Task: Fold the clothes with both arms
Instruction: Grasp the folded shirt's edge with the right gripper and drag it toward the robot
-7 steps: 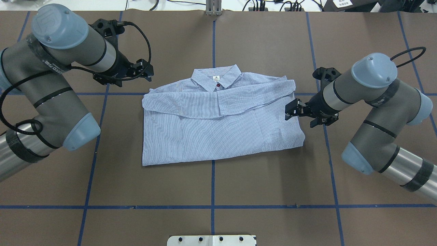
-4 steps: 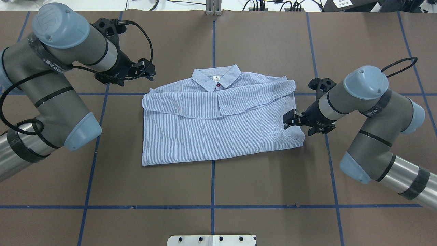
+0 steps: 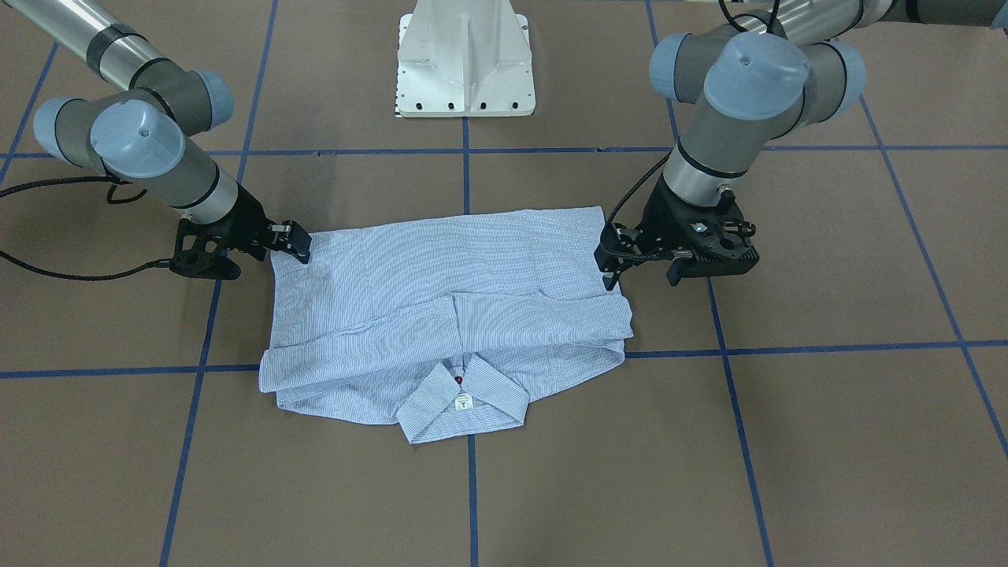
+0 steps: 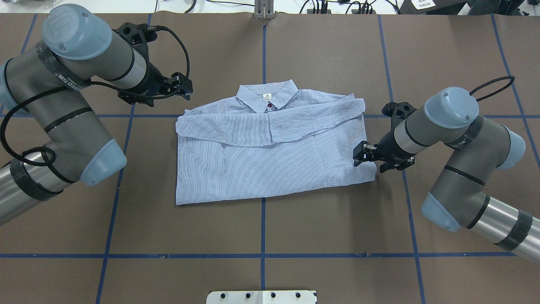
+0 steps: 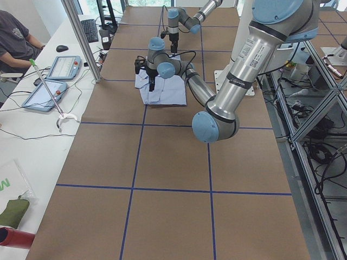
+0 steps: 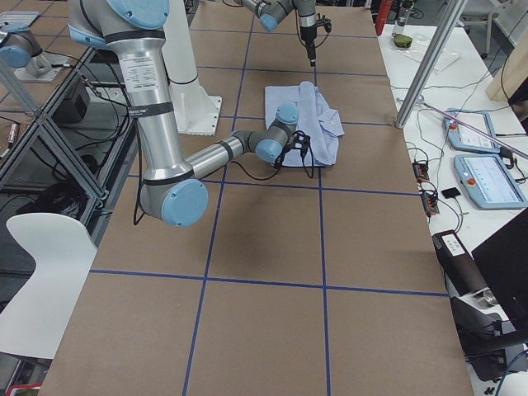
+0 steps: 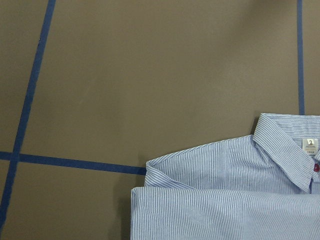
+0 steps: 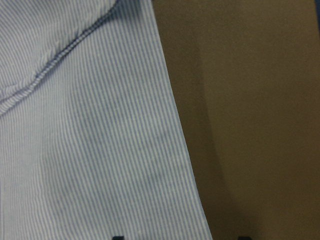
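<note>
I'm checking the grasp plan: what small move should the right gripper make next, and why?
Probably lower the right gripper and close on the right edge of the shirt: its jaws stand open over that edge, holding nothing. The left gripper hangs off the cloth near the shoulder.

Bright, even, diffuse from overhead — only short, soft shadows on the brown table (image 4: pixel 337 228) along the shirt (image 4: pixel 270 169) hem and under the right arm (image 4: pixel 485 135). Faint sheen on its silver tube. Sharp in the exterior views, slightly bowed toward side-view edges; soft and grainy in the right wrist view, darkening rightwards.
</note>
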{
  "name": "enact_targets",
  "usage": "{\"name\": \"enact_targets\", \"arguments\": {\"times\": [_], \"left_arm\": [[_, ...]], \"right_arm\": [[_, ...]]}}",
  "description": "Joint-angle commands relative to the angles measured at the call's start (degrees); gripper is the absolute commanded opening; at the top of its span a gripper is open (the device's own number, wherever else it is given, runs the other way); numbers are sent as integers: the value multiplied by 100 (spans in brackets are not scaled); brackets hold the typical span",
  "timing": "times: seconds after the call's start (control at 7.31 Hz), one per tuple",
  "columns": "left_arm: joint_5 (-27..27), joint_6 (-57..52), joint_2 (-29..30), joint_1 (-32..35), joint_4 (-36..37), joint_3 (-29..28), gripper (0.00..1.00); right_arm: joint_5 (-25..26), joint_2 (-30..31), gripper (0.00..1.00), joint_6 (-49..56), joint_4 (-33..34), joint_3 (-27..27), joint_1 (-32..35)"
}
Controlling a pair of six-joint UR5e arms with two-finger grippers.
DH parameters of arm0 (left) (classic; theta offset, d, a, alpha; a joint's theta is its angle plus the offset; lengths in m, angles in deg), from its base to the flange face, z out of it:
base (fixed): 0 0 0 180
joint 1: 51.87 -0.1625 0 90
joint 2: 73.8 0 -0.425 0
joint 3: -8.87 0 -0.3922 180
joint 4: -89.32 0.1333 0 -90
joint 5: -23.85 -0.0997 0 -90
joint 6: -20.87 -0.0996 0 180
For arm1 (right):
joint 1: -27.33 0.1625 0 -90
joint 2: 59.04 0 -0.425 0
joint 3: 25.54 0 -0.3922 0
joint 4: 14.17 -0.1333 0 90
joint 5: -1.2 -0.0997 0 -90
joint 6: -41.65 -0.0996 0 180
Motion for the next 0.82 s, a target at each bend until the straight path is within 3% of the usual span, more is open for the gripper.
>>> {"name": "enact_targets", "arguments": {"times": [0.0, 0.14, 0.41, 0.68], "left_arm": [[-12, 0, -5, -1, -3, -10, 99], [-12, 0, 3, -1, -3, -10, 99], [-12, -9, -5, -1, -3, -19, 99], [-12, -9, -5, -1, -3, -19, 99]], "right_arm": [[-45, -3, 43, -4, -33, -32, -5], [-71, -3, 31, -4, -41, -67, 4], [-98, 58, 25, -4, -42, -286, 21], [-159, 216, 0, 5, -50, -488, 21]]}}
